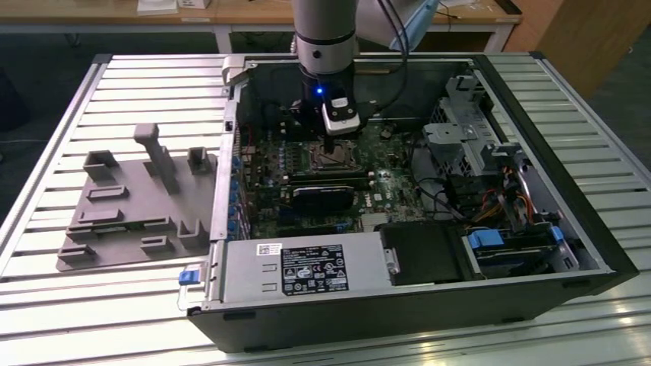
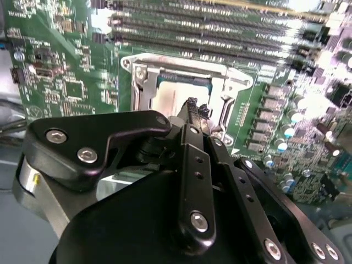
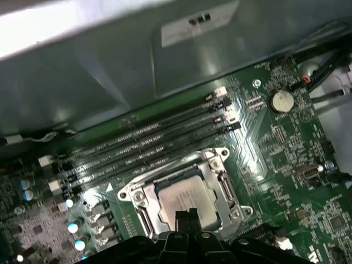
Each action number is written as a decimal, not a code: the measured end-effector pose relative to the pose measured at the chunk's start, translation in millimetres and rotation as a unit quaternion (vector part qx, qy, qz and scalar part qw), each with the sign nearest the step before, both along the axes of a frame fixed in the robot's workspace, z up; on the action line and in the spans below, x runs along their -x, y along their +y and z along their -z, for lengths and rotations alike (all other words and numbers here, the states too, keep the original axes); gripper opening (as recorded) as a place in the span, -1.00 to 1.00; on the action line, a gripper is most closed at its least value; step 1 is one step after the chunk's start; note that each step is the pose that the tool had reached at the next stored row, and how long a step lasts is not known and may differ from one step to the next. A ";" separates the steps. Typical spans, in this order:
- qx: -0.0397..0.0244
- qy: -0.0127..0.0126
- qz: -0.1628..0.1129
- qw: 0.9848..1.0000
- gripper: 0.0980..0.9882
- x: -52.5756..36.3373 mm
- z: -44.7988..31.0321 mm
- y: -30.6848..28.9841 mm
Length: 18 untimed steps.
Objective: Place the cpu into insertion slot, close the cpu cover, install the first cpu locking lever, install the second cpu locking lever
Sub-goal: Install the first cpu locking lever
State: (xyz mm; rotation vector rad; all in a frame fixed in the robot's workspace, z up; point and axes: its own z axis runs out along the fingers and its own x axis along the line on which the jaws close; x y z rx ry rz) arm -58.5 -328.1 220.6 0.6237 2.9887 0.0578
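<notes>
The hand [image 1: 331, 145] hangs above the insertion slot [image 1: 333, 158].

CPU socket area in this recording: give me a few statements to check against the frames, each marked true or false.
1. The cpu lies in the insertion slot. True.
2. The cpu cover is down around the chip. True; its silver frame surrounds the chip in both wrist views.
3. The gripper is holding the cpu in the air. False; its closed fingertips sit just over the seated chip.
4. The arm is working over the grey fixture plate. False; it reaches down inside the computer case.
5. The memory slots run beside the socket. True.
</notes>
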 end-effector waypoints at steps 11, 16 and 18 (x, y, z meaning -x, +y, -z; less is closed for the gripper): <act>0.003 0.000 -0.014 1.000 -0.99 -2.1 0.4 -0.1; 0.006 0.000 -0.037 0.999 -0.99 -3.2 1.1 -0.2; 0.007 0.000 -0.048 0.999 -0.99 -3.4 1.3 -0.2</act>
